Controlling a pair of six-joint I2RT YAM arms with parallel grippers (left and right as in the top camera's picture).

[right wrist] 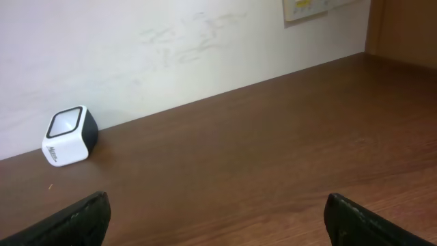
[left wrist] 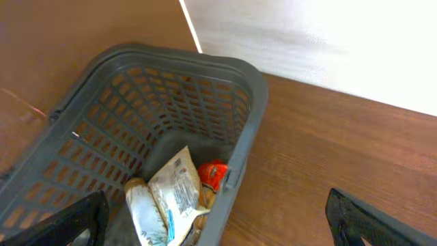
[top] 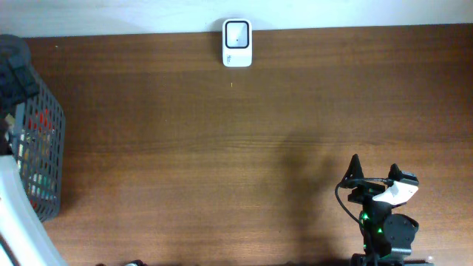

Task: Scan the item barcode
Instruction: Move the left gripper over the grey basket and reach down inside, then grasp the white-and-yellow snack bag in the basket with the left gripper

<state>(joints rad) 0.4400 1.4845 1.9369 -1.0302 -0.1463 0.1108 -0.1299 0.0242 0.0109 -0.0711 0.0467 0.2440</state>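
Just below the left gripper point(left wrist: 218, 225), whose fingers stand wide apart, a white printed pouch point(left wrist: 174, 195) lies in the grey mesh plastic basket point(left wrist: 254, 102), its long axis running away from the wrist. The right gripper point(top: 375, 164), equally wide and empty, sits well apart, facing the white cube-shaped scanner point(right wrist: 68, 135).

This looks like a mock shop checkout. A small white-and-black cube-shaped barcode scanner point(top: 237, 43) stands at the back edge of a brown wood-grain counter point(top: 222, 148). A grey plastic mesh shopping basket point(left wrist: 252, 102) holds white and red packaged groceries point(left wrist: 176, 195). Behind is a plain white wall point(right wrist: 171, 55).
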